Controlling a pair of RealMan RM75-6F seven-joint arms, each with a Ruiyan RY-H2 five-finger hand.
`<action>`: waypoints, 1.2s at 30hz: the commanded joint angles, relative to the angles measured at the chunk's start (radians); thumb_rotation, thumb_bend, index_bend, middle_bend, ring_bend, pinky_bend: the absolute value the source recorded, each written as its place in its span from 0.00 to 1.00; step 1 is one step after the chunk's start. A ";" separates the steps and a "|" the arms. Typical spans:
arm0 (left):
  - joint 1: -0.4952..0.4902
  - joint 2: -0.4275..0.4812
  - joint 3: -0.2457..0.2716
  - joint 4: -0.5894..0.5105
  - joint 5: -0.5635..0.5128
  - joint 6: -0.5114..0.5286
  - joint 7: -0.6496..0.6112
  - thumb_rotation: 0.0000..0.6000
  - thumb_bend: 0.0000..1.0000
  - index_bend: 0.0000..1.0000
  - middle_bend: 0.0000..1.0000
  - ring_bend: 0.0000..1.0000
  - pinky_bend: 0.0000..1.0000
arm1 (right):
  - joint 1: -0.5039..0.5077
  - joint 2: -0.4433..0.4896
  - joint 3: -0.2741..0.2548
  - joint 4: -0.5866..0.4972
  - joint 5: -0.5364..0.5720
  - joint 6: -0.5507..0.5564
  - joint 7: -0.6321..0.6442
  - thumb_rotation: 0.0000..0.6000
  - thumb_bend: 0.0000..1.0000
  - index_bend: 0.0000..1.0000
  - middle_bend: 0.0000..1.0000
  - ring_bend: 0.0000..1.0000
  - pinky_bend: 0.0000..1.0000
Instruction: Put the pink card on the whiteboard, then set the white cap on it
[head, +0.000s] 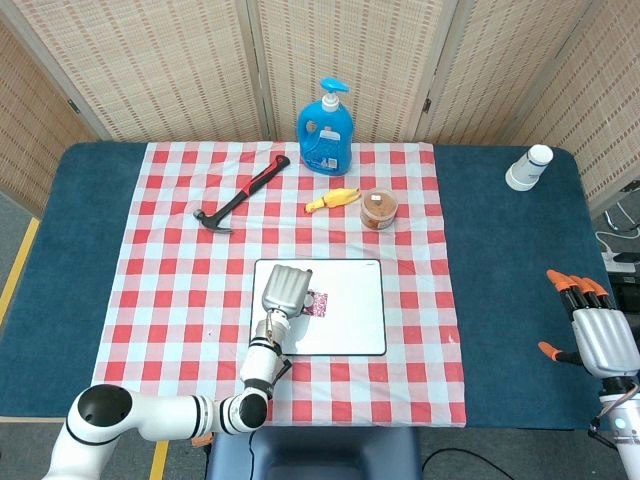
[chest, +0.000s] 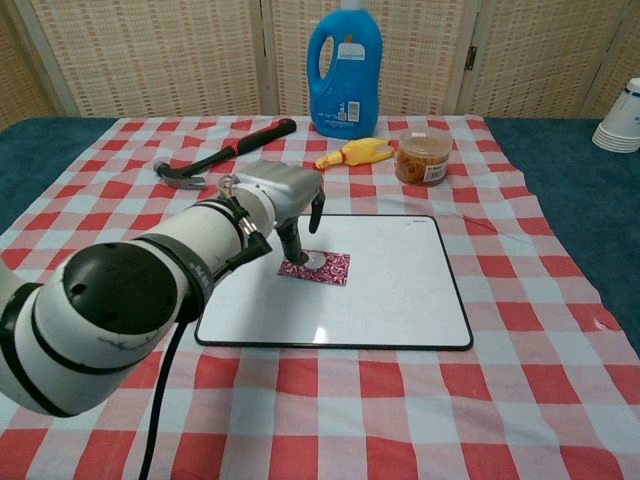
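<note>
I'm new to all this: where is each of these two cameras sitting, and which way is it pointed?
Head view: high above the near edge, looking steeply down on the whole table; shows left hand and arm, and right hand off the cloth.
Chest view: low at the near edge, looking across the table toward the screens; only the left arm and hand show.
Both share the whiteboard, pink card, hammer and blue bottle.

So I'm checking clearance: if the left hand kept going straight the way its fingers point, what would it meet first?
The left hand has its fingers pointing mostly forward and slightly down, so it would likely meet the whiteboard just ahead. Depth is unclear.
</note>
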 joint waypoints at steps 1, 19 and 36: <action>0.006 0.045 -0.011 -0.055 0.024 0.038 0.008 1.00 0.27 0.42 1.00 1.00 1.00 | 0.000 0.001 0.000 0.000 0.001 -0.001 0.001 1.00 0.02 0.02 0.12 0.08 0.13; 0.503 0.455 0.359 -0.332 0.718 0.418 -0.625 1.00 0.20 0.12 0.22 0.26 0.43 | -0.002 0.002 -0.011 -0.009 -0.025 0.007 0.005 1.00 0.02 0.02 0.12 0.08 0.13; 0.826 0.623 0.554 0.015 0.858 0.405 -1.057 1.00 0.21 0.00 0.00 0.00 0.00 | 0.004 -0.056 0.001 0.028 -0.028 0.030 -0.034 1.00 0.02 0.02 0.12 0.05 0.13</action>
